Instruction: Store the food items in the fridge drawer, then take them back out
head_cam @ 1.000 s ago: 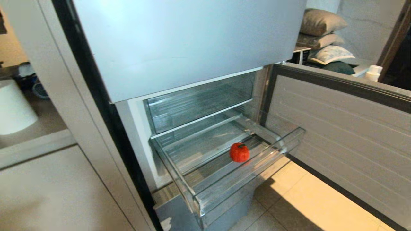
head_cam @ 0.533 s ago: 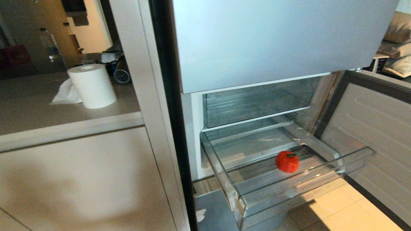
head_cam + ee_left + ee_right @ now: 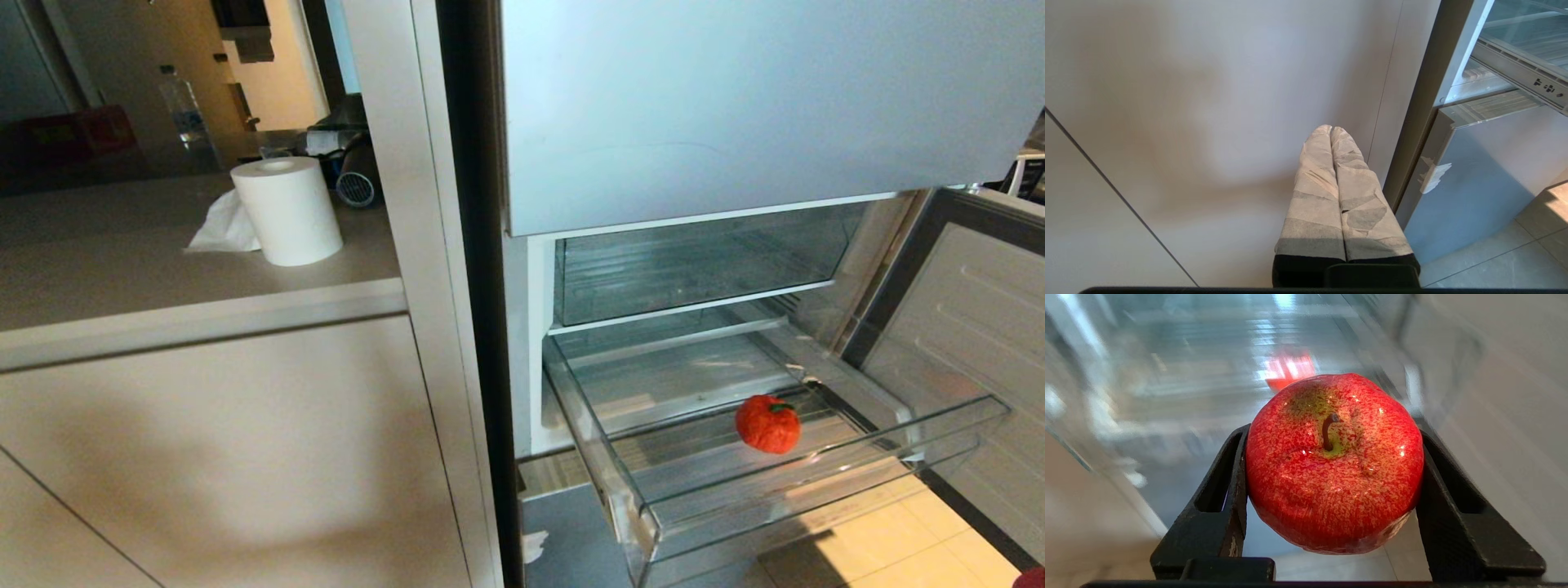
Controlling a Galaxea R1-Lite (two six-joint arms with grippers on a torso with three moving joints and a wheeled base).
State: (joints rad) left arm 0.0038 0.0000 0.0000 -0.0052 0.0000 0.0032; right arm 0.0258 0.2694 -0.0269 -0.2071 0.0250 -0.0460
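— So, what's in front of you, biggest things first?

— You're facing the fridge (image 3: 702,106) with its lower door (image 3: 971,327) swung open to your right. To your left runs a pale counter (image 3: 163,253) over plain cabinet fronts. The fridge drawer (image 3: 653,523), clear plastic with a tall front lip, is pulled well out below another clear compartment (image 3: 694,261).

— And the food?

— You have a small red-orange tomato (image 3: 767,424) with a green stem lying on the drawer's ribbed bottom, toward its right side, behind the front lip. A second item, a red apple (image 3: 1334,461) with a yellow-green patch round its brown stem, sits clamped between the black fingers of your right gripper (image 3: 1331,490), one finger pressed against each side. Its surroundings are blurred, though a red shape shows beyond it.

— Your left arm?

— Your left gripper (image 3: 1332,130) has its taped fingers pressed together, holding nothing, in front of the cabinet front beside the fridge's edge.

— Anything smaller?

— You'll see a paper towel roll (image 3: 287,211) upright on the counter, a crumpled tissue (image 3: 222,229) touching it, and a clear bottle (image 3: 181,106) further back.
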